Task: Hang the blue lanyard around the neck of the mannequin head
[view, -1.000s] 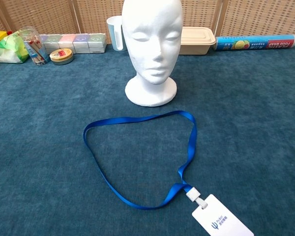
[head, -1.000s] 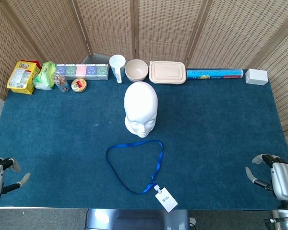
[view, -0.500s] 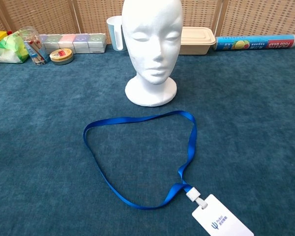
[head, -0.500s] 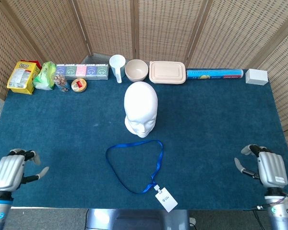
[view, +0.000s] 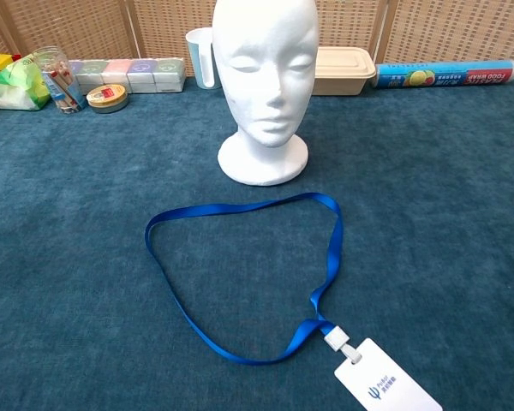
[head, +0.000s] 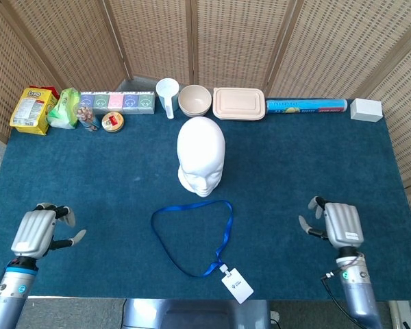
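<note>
The white mannequin head [head: 201,156] [view: 265,81] stands upright mid-table, facing me. In front of it the blue lanyard [head: 226,221] [view: 332,240] lies flat as an open loop, its white badge [head: 237,285] [view: 384,382] at the near end. My left hand [head: 38,232] hovers over the near left of the cloth, empty, fingers apart. My right hand [head: 339,224] is at the near right, also empty with fingers apart. Both are well away from the lanyard and show only in the head view.
Along the back edge stand a snack bag [head: 32,110], a green packet [head: 63,109], a row of small boxes [head: 118,102], a tin [head: 112,122], a white cup [head: 168,96], a bowl [head: 194,100], a lidded container [head: 239,103], a food-wrap roll [head: 306,105] and a white box [head: 366,110]. Wicker screens stand behind.
Both hands have come from the table's near corners into fuller view and moved inward and forward over the cloth. The lanyard and the head have not moved.
</note>
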`<move>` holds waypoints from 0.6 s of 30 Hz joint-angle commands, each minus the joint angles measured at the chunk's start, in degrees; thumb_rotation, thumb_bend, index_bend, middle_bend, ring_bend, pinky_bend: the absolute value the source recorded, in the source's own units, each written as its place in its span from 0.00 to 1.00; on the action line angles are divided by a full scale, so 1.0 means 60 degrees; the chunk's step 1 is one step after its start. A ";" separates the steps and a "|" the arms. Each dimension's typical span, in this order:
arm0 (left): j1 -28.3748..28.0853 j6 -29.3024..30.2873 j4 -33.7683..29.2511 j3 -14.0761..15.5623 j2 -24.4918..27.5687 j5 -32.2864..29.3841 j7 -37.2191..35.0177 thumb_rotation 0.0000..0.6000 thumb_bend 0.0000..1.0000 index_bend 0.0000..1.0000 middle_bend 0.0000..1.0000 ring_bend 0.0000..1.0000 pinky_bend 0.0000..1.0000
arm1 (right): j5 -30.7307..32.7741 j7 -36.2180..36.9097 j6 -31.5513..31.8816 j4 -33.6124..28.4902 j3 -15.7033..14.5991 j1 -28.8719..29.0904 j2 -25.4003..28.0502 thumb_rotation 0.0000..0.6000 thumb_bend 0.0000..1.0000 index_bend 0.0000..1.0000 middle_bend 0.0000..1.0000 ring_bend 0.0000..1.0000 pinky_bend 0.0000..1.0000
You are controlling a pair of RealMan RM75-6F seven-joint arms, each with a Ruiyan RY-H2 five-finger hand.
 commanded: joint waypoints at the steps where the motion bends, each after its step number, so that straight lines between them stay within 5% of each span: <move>1: -0.0100 -0.0088 0.0086 -0.0046 -0.0053 -0.0078 -0.0022 0.81 0.22 0.61 0.57 0.49 0.29 | 0.0490 -0.0768 -0.0021 0.0022 0.0183 0.0394 -0.0555 0.55 0.37 0.43 0.68 0.87 0.92; 8: -0.0328 -0.0252 0.0264 -0.0128 -0.0117 -0.0224 -0.0097 0.80 0.22 0.61 0.57 0.49 0.29 | 0.1260 -0.1619 0.0126 0.0019 0.0332 0.0853 -0.1436 0.56 0.37 0.42 0.77 0.99 1.00; 18: -0.0614 -0.0472 0.0515 -0.0222 -0.0163 -0.0408 -0.0240 0.81 0.22 0.61 0.57 0.49 0.29 | 0.2277 -0.2629 0.0191 0.0102 0.0493 0.1543 -0.2450 0.56 0.37 0.40 0.79 1.00 1.00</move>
